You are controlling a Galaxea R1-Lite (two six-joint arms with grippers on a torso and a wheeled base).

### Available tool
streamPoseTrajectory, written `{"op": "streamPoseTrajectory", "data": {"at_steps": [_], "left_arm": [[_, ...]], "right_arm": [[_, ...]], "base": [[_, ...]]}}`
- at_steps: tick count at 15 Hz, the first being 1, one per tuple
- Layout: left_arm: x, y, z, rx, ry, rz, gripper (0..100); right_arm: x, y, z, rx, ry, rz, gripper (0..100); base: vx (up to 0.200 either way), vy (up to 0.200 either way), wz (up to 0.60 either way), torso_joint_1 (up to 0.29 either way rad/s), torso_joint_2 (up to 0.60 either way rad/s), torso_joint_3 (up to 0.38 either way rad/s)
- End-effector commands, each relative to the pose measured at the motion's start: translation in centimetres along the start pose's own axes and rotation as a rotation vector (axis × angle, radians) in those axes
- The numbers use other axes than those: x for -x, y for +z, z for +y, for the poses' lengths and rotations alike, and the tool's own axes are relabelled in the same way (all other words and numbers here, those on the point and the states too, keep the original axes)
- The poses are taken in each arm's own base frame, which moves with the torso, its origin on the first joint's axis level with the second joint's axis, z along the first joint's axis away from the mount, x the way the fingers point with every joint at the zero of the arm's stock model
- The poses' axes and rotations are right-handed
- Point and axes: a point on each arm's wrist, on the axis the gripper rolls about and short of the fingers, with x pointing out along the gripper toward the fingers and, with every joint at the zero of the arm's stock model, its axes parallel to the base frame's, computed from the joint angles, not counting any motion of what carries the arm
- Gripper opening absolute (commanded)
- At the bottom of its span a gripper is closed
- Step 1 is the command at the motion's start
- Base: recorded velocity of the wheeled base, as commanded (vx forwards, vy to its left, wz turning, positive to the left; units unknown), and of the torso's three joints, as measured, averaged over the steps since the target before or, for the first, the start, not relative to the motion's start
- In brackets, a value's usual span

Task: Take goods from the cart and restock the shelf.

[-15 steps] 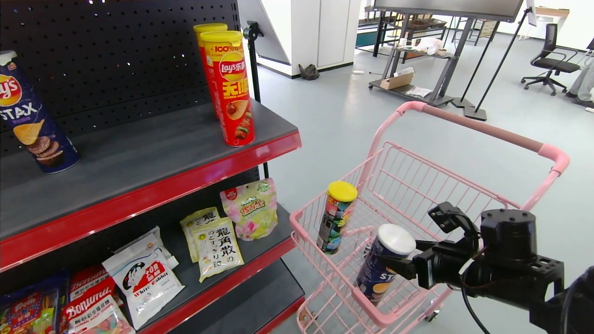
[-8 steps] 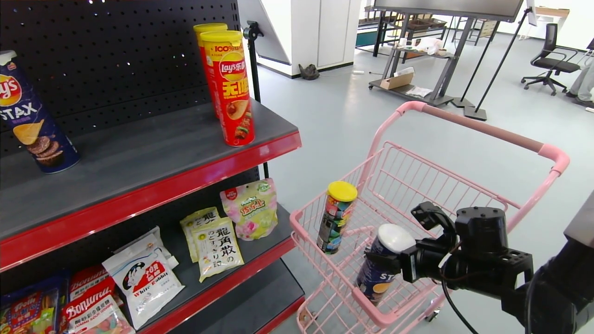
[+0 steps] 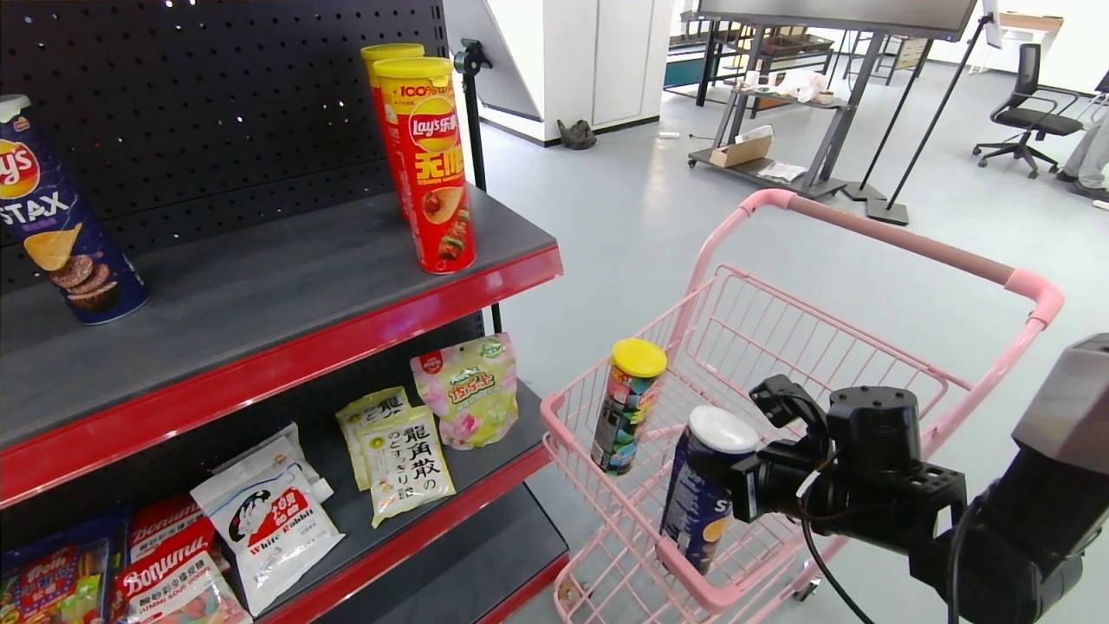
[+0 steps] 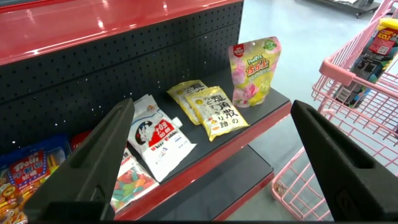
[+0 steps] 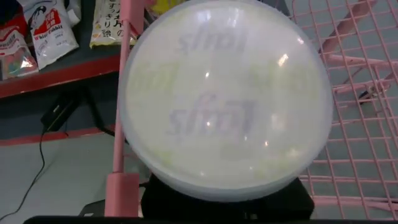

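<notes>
One blue chip can [image 3: 703, 494], near-upright in the pink cart [image 3: 866, 227] by its near rim — likely light, stiff, slick, crushable — right gripper [image 3: 735, 487] clamped just under its top, a sound hold; left gripper [image 4: 214, 158] fingers spread apart.

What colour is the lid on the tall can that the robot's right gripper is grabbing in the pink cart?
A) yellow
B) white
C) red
B: the dark blue chip can that the right gripper grips in the pink wire cart has a white round lid. The yellow lid sits on the colourful can beside it.
</notes>
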Motion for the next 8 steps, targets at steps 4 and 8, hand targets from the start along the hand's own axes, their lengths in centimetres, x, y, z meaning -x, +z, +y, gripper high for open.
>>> {"op": "streamPoseTrajectory", "data": {"at_steps": [4,8], "left_arm": [[0.0,0.0,0.0,0.0,0.0,0.0,100],[0.0,0.0,0.0,0.0,0.0,0.0,100]], "right_arm": [[0.6,4.1,0.4,0.045,-0.079,-0.154,0],[6.6,15.5,2.6,0.083,-0.127,-0.253,0]], "base": [[0.0,0.0,0.0,0.0,0.0,0.0],[0.0,0.0,0.0,0.0,0.0,0.0]]}}
